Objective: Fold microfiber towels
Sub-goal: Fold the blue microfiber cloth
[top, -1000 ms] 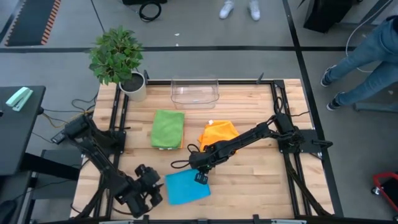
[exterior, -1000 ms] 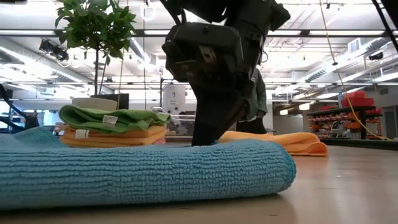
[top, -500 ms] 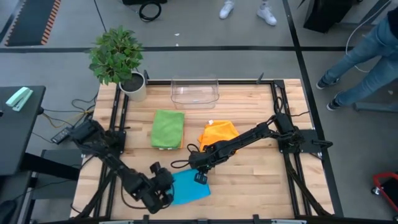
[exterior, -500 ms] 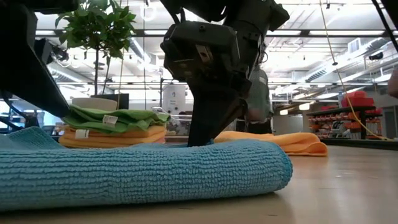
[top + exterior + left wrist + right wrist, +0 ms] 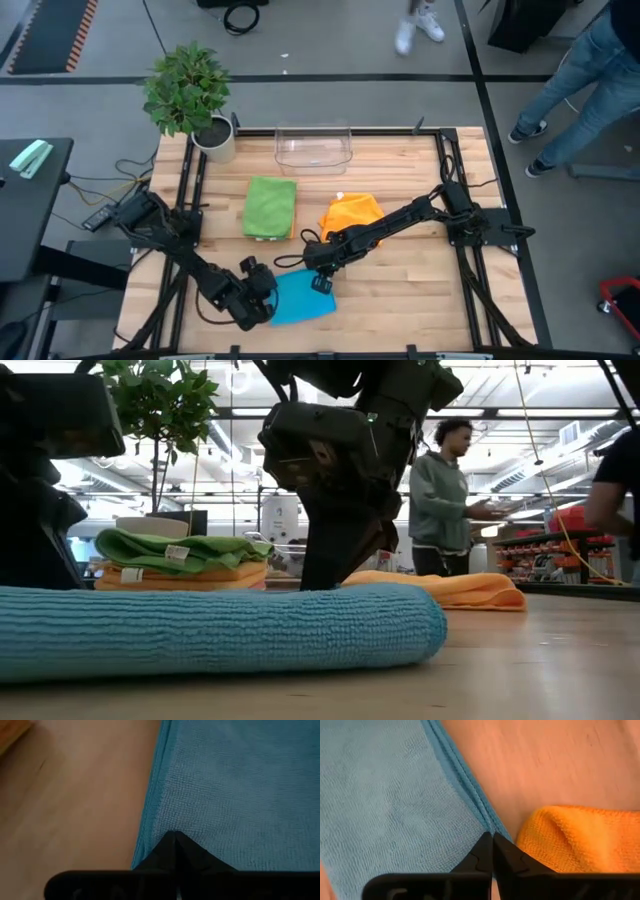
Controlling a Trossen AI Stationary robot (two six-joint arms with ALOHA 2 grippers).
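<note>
A blue microfiber towel (image 5: 303, 300) lies folded on the table near the front edge, its rounded fold (image 5: 425, 625) toward that edge. My left gripper (image 5: 262, 293) is shut at its left edge. My right gripper (image 5: 320, 275) is shut at its far right corner, right beside a crumpled orange towel (image 5: 350, 213). A folded green towel (image 5: 270, 207) lies on top of a folded orange one (image 5: 180, 575), farther back on the left. My left gripper has its shut fingertips on the blue towel just inside the left edge (image 5: 157, 827), coming down at a slant from the table's left. The towel lies flat on the table there. The tips hide how many layers they have. My right gripper is shut on the blue towel's stitched hem (image 5: 482, 822) at the far right corner, where two edges lie together. The fingers point down from above. The cloth lies on the table beside the orange towel (image 5: 575, 837).
A clear plastic bin (image 5: 313, 147) stands at the table's far edge, and a potted plant (image 5: 190, 95) at the far left corner. Bare wood lies right of the blue towel. People (image 5: 440, 500) stand in the room beyond the table.
My left gripper has moved from the table's front left toward the right and come down on the blue towel's left edge, shutting there. That end of the towel, raised before, now lies flat, and its right end has drawn a little toward the left.
</note>
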